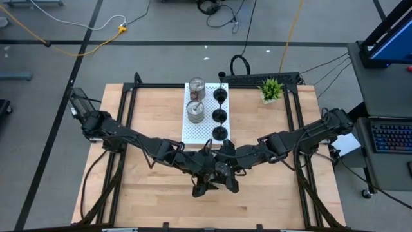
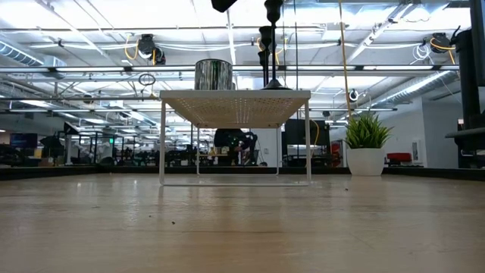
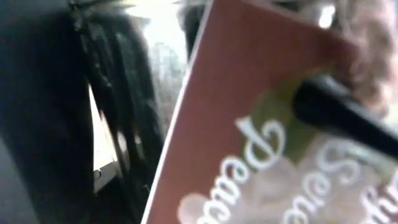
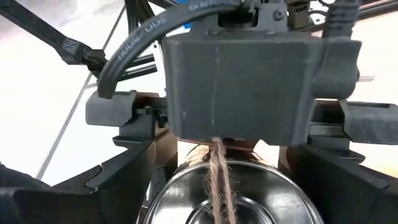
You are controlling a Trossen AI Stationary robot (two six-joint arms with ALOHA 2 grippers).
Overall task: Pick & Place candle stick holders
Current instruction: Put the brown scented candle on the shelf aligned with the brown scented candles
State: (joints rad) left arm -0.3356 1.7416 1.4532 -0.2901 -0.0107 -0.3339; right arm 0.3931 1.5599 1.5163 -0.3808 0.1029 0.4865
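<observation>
One shiny silver candle stick holder [image 4: 227, 199] hangs in the air over the middle of the table, where my two arms meet. A strand of twine [image 4: 217, 168] crosses its open mouth. Its red-brown printed label [image 3: 249, 124] fills the left wrist view. My left gripper [image 1: 212, 174] is shut on it, coming from the table's left. My right gripper [image 1: 223, 173] meets it from the opposite side. In the high view the grippers hide the holder. My left gripper [image 4: 230, 158] has the silver holder's round wall [image 4: 163, 183] between its two fingers, one on each side. The holder is lifted clear of the table. Its open mouth faces the right wrist camera and its labelled face looks toward the left one.
A white perforated rack [image 1: 193, 132] stands at the table's far middle, with two silver holders [image 1: 195, 111] on its left half and three black ones [image 1: 219, 116] in a row on its right. A small green potted plant [image 1: 271, 89] stands at the far right.
</observation>
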